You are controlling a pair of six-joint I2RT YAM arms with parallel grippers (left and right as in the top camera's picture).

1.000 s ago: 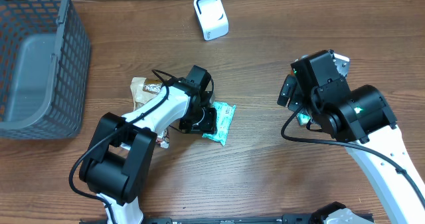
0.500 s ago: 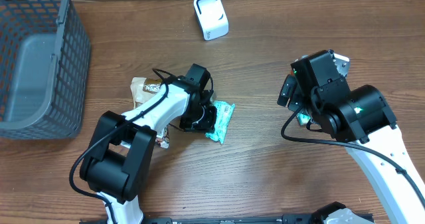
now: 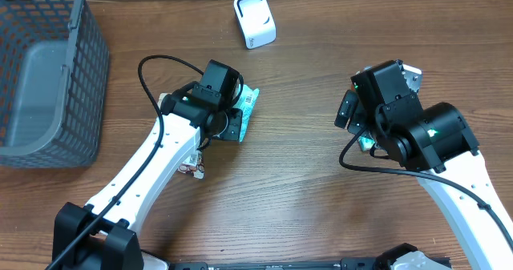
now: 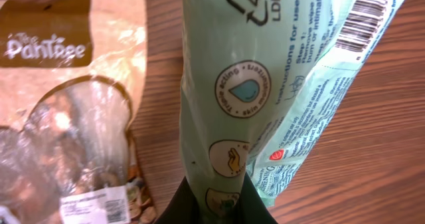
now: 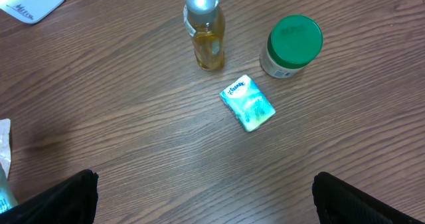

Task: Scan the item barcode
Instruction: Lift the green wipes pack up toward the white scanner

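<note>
we find a mock shop checkout set up as a robot test station: a wooden table [image 3: 304, 198] carries a white barcode scanner [image 3: 255, 19], a grey mesh basket [image 3: 48, 78] and packaged retail goods, namely a green wipes packet [image 4: 226, 117], a snack pouch [image 4: 66, 104], a tissue pack [image 5: 248, 103], a bottle [image 5: 203, 28] and a green-lidded jar [image 5: 292, 44]; a left arm [image 3: 152, 162] and a right arm [image 3: 437, 138] stand at it

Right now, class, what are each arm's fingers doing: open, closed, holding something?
Left fingers: closed on the green wipes packet.
Right fingers: open, holding nothing.
</note>
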